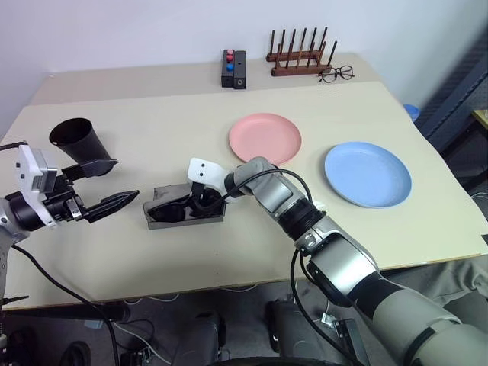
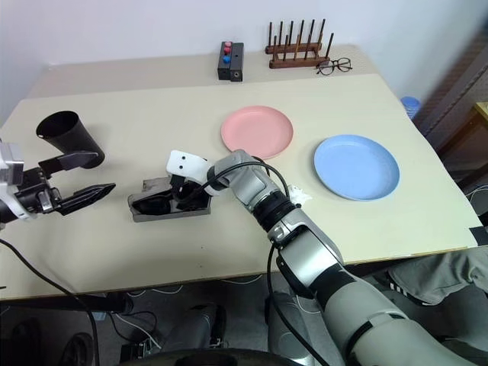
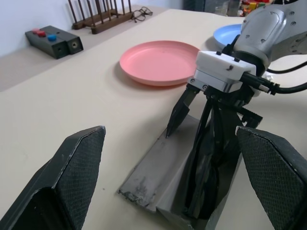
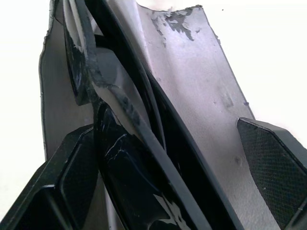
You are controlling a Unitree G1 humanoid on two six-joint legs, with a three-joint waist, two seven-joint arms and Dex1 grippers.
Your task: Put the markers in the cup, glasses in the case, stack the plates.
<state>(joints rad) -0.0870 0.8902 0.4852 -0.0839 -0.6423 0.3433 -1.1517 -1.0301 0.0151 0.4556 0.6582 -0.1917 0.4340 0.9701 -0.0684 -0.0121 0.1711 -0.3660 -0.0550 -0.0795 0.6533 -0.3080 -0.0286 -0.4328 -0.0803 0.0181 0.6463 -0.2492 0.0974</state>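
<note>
In the left eye view the sunglasses lie in the open grey case, under the right gripper. In the right wrist view its jaws stand wide on both sides of the frame. The left gripper, also wide, hangs near the cup.

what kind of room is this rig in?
Probably a lab or office test setup, not a home: a plain beige table against a bare wall, a black button box at its back edge, and household props laid out, such as the pink plate and wooden rack.
</note>
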